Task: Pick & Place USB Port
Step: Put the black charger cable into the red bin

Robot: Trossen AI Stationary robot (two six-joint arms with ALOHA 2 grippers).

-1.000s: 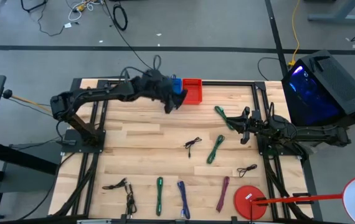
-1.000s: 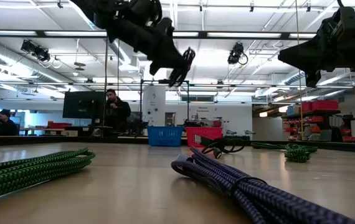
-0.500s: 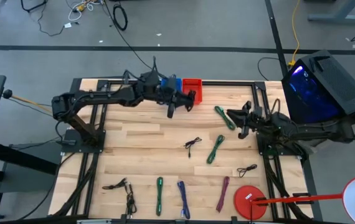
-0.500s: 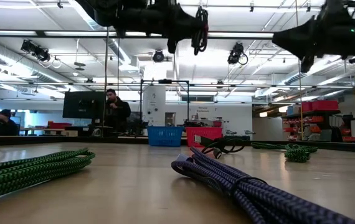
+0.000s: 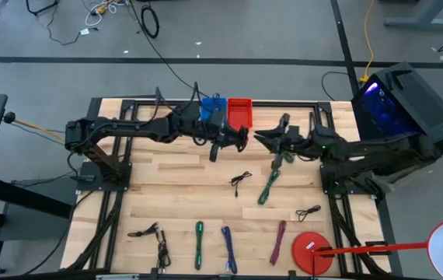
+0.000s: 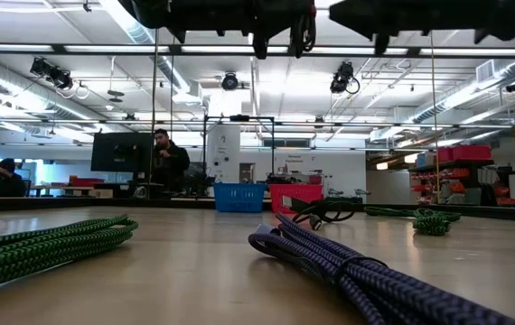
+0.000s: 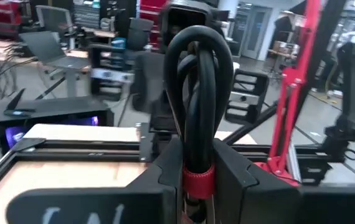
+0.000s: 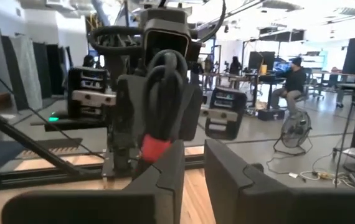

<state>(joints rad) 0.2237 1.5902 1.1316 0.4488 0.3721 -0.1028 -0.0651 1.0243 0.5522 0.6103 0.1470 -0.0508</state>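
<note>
A coiled black cable (image 7: 199, 106) with a red band (image 7: 197, 180) sits in my left gripper (image 5: 238, 138), which is shut on it high above the table's far middle, in front of the red bin (image 5: 239, 113). The cable also shows at the top of the low view (image 6: 305, 27). My right gripper (image 5: 262, 140) faces it from the table's right, level, a short way off. Its fingers (image 8: 165, 171) are open with nothing between them, and the cable (image 8: 165, 93) with its red band (image 8: 154, 148) stands just beyond them. My left gripper pinches the cable bundle between its two fingers at the red band (image 7: 197, 177). The fingers lie level and point toward the table's right. The looped strands (image 7: 199, 74) stick out past the fingertips, and the whole bundle is lifted clear of the table.
A blue bin (image 5: 212, 109) stands beside the red bin at the far edge. Green cords (image 5: 269, 187) (image 5: 278, 146), black cables (image 5: 240, 181) (image 5: 308, 211), and purple (image 5: 228, 249), green (image 5: 199, 243) and magenta (image 5: 278, 243) cords lie on the table. A red disc (image 5: 312, 250) sits near right.
My left gripper has swung toward the table's right with the cable, tipping up until it points level. My right gripper has risen from the right edge and gone toward the table's left, up to the left gripper and the cable.
</note>
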